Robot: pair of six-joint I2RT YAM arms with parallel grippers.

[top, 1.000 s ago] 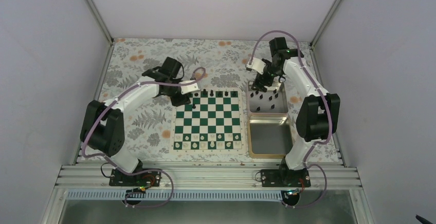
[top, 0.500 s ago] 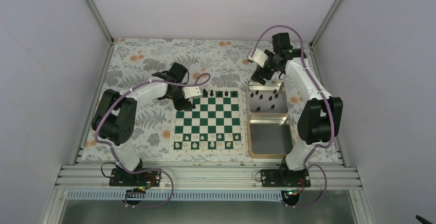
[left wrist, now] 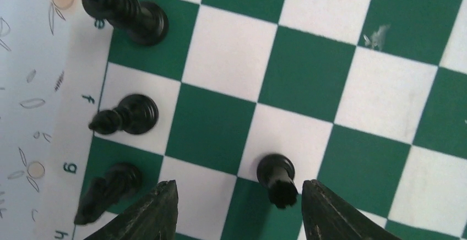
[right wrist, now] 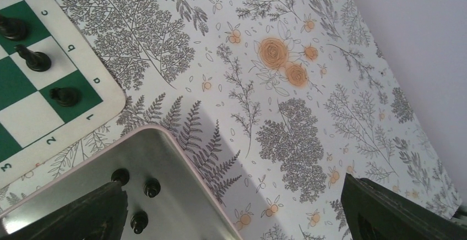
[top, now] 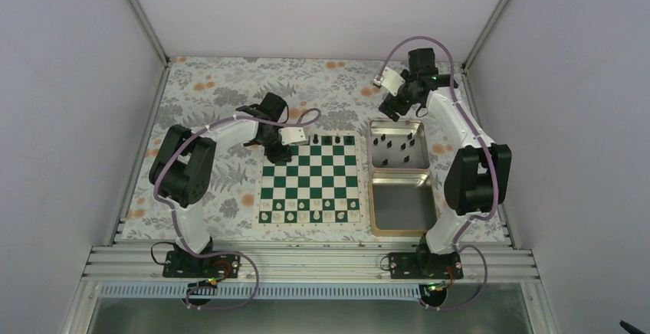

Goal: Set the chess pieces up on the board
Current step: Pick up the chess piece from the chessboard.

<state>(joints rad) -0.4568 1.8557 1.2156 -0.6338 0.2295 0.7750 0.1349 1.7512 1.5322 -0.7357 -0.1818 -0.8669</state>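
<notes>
**A:** From above?
**B:** Left gripper (top: 280, 149) at the board's (top: 310, 188) far-left corner; right gripper (top: 392, 110) over the tin's (top: 372, 150) far rim.
**A:** Left wrist?
**B:** Fingers spread, a black piece (left wrist: 277, 175) untouched between them.
**A:** Right wrist?
**B:** Spread wide, nothing held; black chess pieces (right wrist: 144, 187) sit in the tin.

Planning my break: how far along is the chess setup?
Partway. Several black pieces stand along the chessboard's far row. The open left gripper straddles a black piece beside them; the right gripper is open and empty. More black pieces sit in the tin.
</notes>
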